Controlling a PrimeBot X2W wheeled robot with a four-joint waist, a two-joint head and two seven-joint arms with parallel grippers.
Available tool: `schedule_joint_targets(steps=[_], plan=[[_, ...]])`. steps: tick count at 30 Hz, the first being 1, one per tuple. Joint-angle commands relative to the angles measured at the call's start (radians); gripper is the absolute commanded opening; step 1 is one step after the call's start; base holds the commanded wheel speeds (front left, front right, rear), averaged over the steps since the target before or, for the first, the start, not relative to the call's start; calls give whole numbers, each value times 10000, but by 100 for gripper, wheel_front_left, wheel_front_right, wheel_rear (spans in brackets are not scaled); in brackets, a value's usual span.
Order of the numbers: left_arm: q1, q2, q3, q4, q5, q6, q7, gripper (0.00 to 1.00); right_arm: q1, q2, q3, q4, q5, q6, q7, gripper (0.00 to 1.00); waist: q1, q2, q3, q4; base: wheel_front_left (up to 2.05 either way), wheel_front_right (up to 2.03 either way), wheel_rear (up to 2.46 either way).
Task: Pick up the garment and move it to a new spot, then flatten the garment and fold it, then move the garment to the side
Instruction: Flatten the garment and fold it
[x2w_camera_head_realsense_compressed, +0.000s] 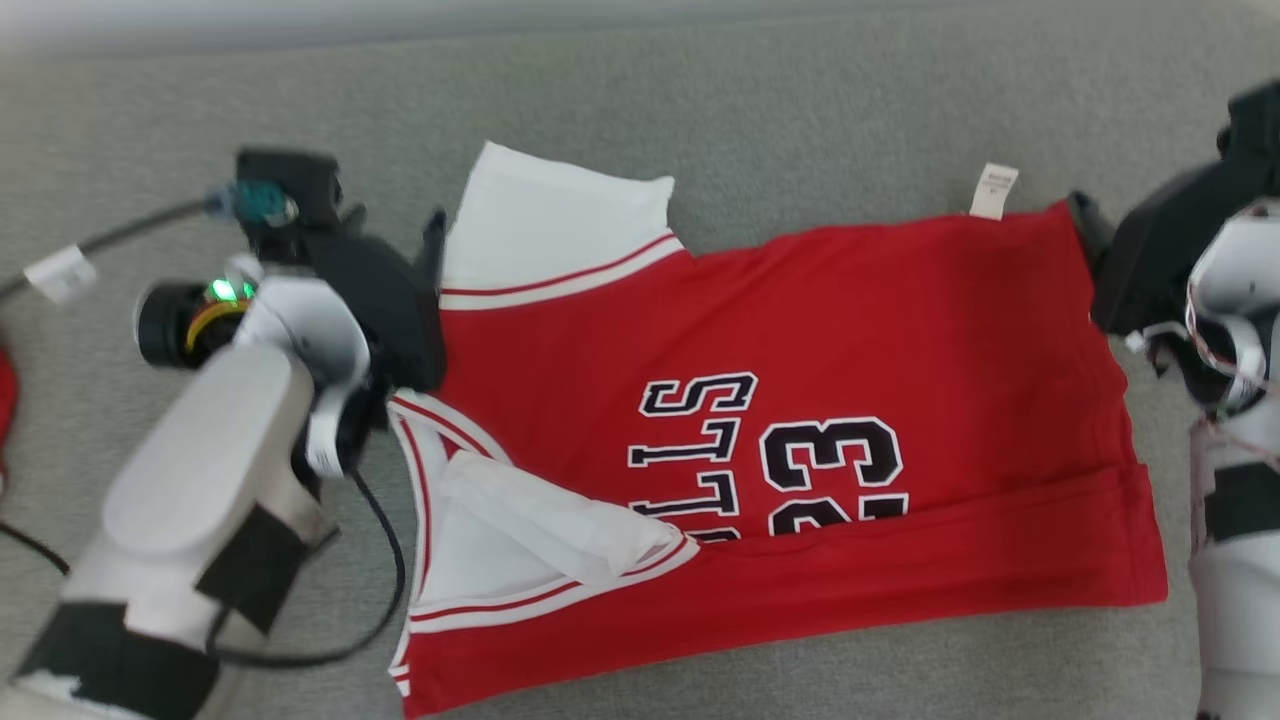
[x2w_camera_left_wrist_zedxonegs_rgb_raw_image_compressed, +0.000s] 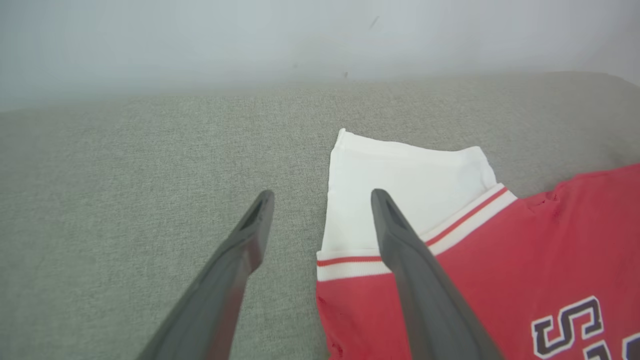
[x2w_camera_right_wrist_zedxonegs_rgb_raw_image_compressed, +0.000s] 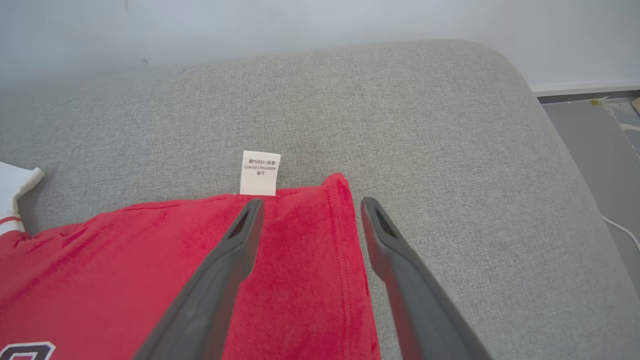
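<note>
The grey upholstered surface carries the red garment, a numbered jersey spread across its middle with the collar end toward the robot's left and the hem toward its right. The near long edge lies doubled over the lettering, and the near sleeve is rumpled.

The left claw is spread wide at the far white sleeve, one finger over the sleeve and the other over bare upholstery. The right claw is likewise spread at the far hem corner, holding nothing, just beside the small white label.

The risks, as I judge them:
- A fold made now would trap the doubled edge and the rumpled sleeve.
- Either claw may pinch one layer only (or the upholstery).
- Uneven pulls would skew the cloth.
</note>
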Motion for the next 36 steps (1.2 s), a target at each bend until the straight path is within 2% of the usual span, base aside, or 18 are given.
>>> schedule_joint_targets(steps=[1,9,17,25,26,27,28,29,30,32,33,36], plan=[[-661,-37,34,459,-140,-198,204,100,-566,-201,349,360,45,-21,-111,100,-2,-1,845,-605,0,0,0],[-2476,207,37,2005,22,-455,984,100,-2098,-156,1551,1447,227,-21,-559,100,-2,-1,1940,-1371,0,0,0],[-3256,208,-192,2608,169,-661,1339,100,-2641,-200,1999,2078,577,-21,-1180,100,-2,-1,2443,-1623,0,0,0],[-3149,211,-504,3377,244,-423,2085,100,-2903,-284,2263,2677,831,-21,-1565,100,-2,-1,2522,-1683,0,0,0],[-3100,158,-525,3431,142,-459,2354,91,-2955,-341,2288,2732,843,-21,-1579,100,-2,-1,2520,-1668,0,0,0],[-3113,158,-537,3472,56,-520,2656,70,-3019,-400,2304,2768,883,-21,-1556,100,-2,-1,2520,-1652,0,0,0],[-3100,185,-572,3500,-4,-550,2896,54,-3079,-445,2321,2794,910,-21,-1538,100,-2,-1,2519,-1634,0,0,0],[-3122,219,-598,3506,-54,-570,3181,44,-3137,-487,2340,2817,900,-21,-1522,100,-2,-1,2512,-1618,0,0,0],[-3159,257,-637,3510,-99,-539,3476,43,-3188,-521,2362,2841,907,-21,-1503,100,-2,-1,2501,-1601,0,0,0],[-3132,275,-733,3417,-175,-513,4022,35,-3241,-550,2389,2853,903,-21,-1490,100,-2,-1,2469,-1559,0,0,0],[-3101,318,-811,3225,-199,-521,4446,2,-3290,-577,2407,2852,884,-21,-1455,100,-2,-1,2459,-1521,0,0,0],[-3024,401,-805,2803,-303,-580,4736,0,-3423,-542,2447,2864,827,-21,-1420,100,-2,-1,2485,-1499,0,0,0]])
